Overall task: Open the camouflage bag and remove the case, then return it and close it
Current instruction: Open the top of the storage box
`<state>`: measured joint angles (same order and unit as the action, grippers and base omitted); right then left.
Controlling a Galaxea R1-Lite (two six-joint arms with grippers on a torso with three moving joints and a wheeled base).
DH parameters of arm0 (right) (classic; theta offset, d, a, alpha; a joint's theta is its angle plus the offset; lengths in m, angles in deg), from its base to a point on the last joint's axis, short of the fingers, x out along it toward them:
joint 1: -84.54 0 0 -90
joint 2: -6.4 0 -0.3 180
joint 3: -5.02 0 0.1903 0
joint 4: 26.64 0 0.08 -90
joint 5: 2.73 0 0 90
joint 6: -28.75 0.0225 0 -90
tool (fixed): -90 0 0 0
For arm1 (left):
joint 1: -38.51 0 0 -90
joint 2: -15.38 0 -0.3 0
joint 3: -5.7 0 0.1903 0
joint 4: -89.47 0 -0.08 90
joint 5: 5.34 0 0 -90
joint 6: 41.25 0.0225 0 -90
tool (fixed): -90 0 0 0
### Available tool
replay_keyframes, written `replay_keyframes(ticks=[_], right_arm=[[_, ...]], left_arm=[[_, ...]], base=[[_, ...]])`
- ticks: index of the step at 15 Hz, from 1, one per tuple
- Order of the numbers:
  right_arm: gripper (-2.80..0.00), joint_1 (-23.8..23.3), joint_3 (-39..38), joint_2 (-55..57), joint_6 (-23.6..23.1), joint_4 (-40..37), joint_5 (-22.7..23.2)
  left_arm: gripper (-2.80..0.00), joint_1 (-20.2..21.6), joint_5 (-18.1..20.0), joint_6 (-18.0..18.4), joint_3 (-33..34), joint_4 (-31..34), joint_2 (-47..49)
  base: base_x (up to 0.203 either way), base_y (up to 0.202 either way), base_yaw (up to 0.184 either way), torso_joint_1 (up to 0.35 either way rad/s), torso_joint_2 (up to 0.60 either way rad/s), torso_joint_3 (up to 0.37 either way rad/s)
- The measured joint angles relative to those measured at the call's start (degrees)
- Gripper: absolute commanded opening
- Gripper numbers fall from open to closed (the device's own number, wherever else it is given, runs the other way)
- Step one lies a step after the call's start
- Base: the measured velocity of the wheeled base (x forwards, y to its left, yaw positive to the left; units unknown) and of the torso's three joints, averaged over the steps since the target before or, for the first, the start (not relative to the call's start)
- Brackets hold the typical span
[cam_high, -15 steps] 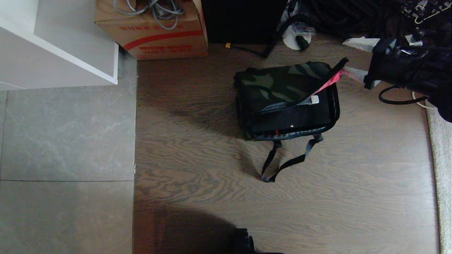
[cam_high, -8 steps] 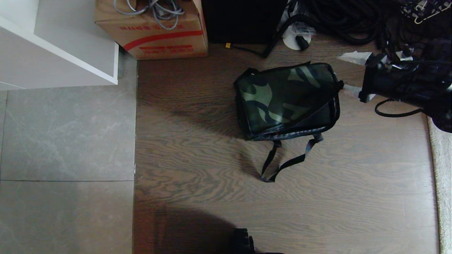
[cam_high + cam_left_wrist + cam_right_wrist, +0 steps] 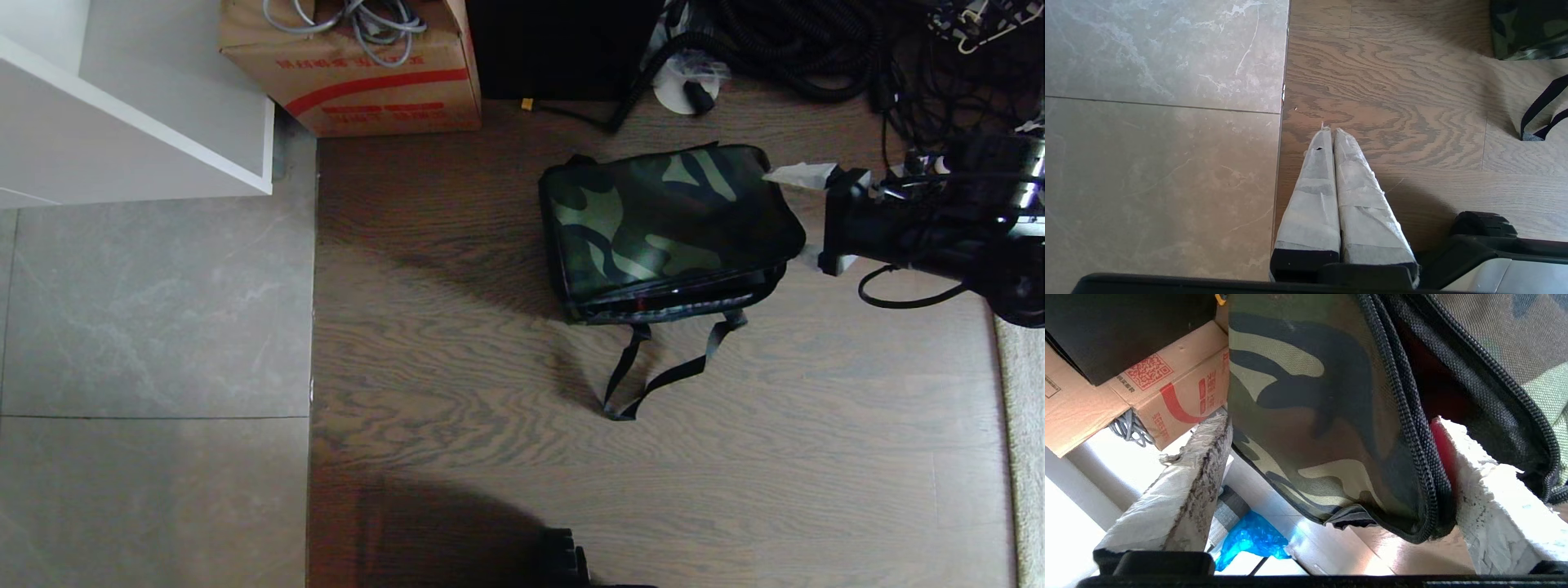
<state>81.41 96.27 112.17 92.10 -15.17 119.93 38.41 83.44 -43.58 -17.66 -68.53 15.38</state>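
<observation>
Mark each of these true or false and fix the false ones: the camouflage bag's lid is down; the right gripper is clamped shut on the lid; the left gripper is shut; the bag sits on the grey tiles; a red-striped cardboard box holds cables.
1. The camouflage bag has its lid down. True.
2. The right gripper is clamped shut on the lid. False: its fingers stand spread, with the lid corner between them.
3. The left gripper is shut. True.
4. The bag sits on the grey tiles. False: it lies on the wood floor.
5. The red-striped cardboard box holds grey cables. True.
</observation>
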Motion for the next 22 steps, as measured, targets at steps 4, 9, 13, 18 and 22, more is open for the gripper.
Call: replay_keyframes(ticks=[4,9,13,18,22], right_arm=[[-2.8,0.41,-0.39,0.55,0.57,-0.13,-0.13],[-2.8,0.5,-0.3,0.68,0.08,-0.1,0.28],[-2.8,0.41,2.57,0.33,0.13,0.54,0.3],[-2.8,0.39,9.88,0.21,0.4,0.39,0.0],[0.0,0.41,15.66,1.63,0.07,1.27,-3.57]], left_arm=[[-2.8,0.0,0.04,-0.01,0.0,-0.01,0.0],[-2.8,0.0,0.02,-0.01,0.0,0.01,0.0],[-2.8,0.0,0.01,-0.01,0.0,0.01,0.0],[-2.8,0.0,0.01,0.01,0.0,-0.01,0.0],[-2.8,0.0,0.01,0.01,0.0,0.0,0.0]], base=[[0.0,0.0,0.0,0.0,0.0,0.0],[0.0,0.0,0.0,0.0,0.0,0.0],[0.0,0.0,0.0,0.0,0.0,0.0],[0.0,0.0,0.0,0.0,0.0,0.0],[0.0,0.0,0.0,0.0,0.0,0.0]])
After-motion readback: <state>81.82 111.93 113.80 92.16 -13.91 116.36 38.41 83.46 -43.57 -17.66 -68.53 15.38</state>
